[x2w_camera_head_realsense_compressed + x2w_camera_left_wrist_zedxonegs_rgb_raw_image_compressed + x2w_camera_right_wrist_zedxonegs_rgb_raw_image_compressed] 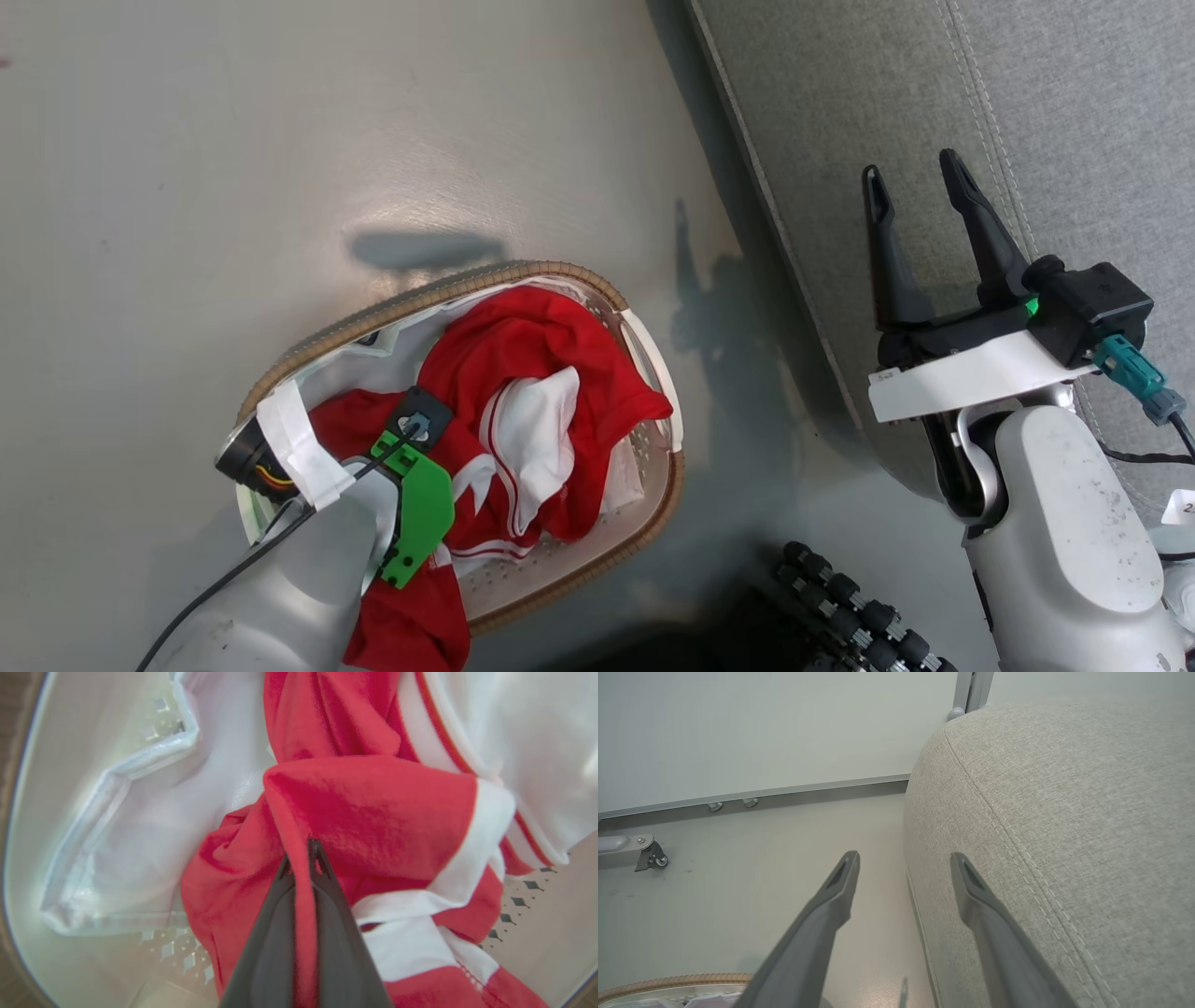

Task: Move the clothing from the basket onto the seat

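Red clothing sits closest, a fold of it pinched between the nearly closed fingers of the left gripper. The heap lies in the basket on the floor, one end spilling over the near rim. Nothing red is on the seat, so the task looks barely begun, with the lift and carry left to do. By the seat's edge, the right gripper hovers spread wide, holding nothing.

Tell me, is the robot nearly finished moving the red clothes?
Not nearly. Nothing lies on the visible seat yet. In hand: the left gripper pinches a red fold of the clothing inside the basket. The right gripper is open. To do: lift it out, carry it over.
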Available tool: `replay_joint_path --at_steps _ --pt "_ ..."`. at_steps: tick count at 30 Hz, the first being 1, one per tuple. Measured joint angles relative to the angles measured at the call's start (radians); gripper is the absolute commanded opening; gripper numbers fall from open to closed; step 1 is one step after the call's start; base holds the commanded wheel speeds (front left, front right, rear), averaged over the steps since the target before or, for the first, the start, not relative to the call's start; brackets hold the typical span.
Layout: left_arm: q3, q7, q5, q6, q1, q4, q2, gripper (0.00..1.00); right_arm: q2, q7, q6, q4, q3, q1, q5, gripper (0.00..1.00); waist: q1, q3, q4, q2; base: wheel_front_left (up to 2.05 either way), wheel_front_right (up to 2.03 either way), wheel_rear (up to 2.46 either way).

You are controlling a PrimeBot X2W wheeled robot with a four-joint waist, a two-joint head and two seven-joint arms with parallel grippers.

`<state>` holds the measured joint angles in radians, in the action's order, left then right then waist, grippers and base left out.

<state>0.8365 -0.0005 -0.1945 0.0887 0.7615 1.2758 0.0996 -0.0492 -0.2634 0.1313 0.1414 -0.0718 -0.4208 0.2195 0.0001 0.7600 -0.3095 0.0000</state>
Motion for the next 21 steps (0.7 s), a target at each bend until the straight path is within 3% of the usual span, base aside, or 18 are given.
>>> replay_joint_path --at_steps 10,21 --pt "-0.023 -0.111 -0.078 0.031 -0.058 -0.041 -0.022 0.0 0.001 0.0 0.0 0.022 0.034 0.026 -0.049 1.0 0.0 -0.086 0.037 0.0 0.0 0.0 0.0" --pt "0.016 -0.199 -0.138 0.04 -0.088 -0.134 -0.003 0.0 0.001 0.0 0.0 0.045 0.088 0.093 -0.135 1.0 -0.0001 -0.244 0.105 0.0 0.0 0.0 0.0"
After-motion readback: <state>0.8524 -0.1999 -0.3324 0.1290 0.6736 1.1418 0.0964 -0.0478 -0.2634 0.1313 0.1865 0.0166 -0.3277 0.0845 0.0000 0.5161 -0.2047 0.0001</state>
